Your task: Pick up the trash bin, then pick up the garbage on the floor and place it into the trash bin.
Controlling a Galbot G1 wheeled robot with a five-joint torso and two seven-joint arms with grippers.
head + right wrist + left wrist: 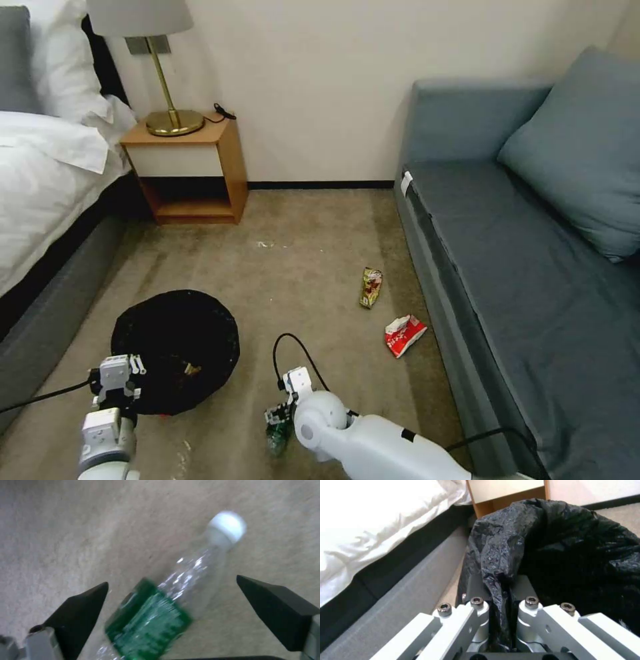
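Observation:
The trash bin [175, 350], round and lined with a crinkly black bag [553, 542], is held up off the carpet at lower left. My left gripper [120, 375] is at its near rim, shut on the rim and bag [501, 590]. A brownish scrap [191, 368] lies inside. Of the garbage, a clear bottle with a green label [156, 615] lies on the floor under my right gripper [280, 415], which is open [172, 580] with one finger [83, 605] on each side of it, not touching. A yellow-green wrapper [371, 287] and a red-white wrapper [404, 335] lie near the sofa.
A grey sofa [533, 267] runs along the right. The bed [47, 180] lies on the left, close beside the bin. A wooden bedside table [193, 167] with a brass lamp [167, 87] stands at the back wall. Bare carpet [300, 267] spreads between them.

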